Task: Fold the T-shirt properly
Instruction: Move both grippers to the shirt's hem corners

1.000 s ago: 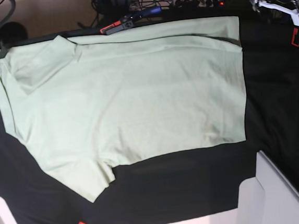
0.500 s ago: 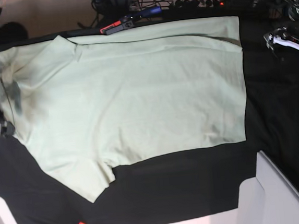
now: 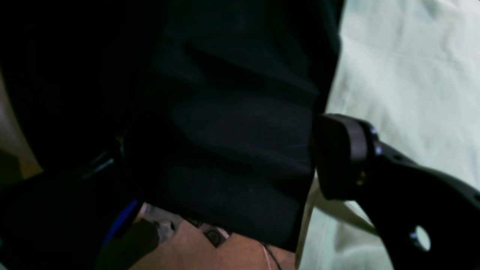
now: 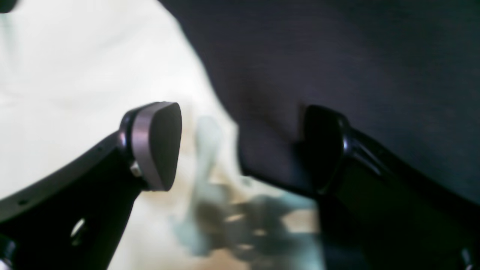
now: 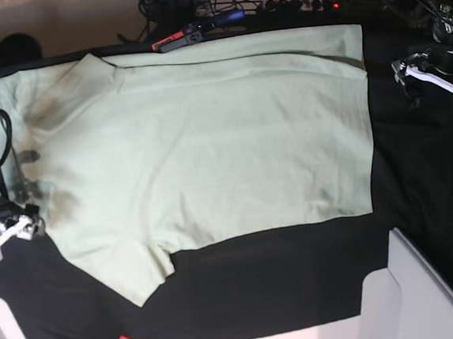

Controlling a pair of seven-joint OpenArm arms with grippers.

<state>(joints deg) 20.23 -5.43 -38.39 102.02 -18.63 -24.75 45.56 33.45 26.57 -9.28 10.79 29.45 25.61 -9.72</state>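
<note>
The T-shirt (image 5: 201, 148) lies flat between two wide-open sets of jaws, its left edge under the right gripper (image 4: 240, 150), the left gripper (image 5: 432, 72) just off its right hem.

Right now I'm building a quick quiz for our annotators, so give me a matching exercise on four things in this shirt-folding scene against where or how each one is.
Things:
1. T-shirt
2. right gripper
3. left gripper
4. red clamp

Places or states:
A. over bare black cloth, beyond the shirt's hem
B. spread flat, one edge folded over
C. at the table's far edge
D. open, straddling the shirt's edge

Pairs: 1-B, 2-D, 3-A, 4-C
</note>
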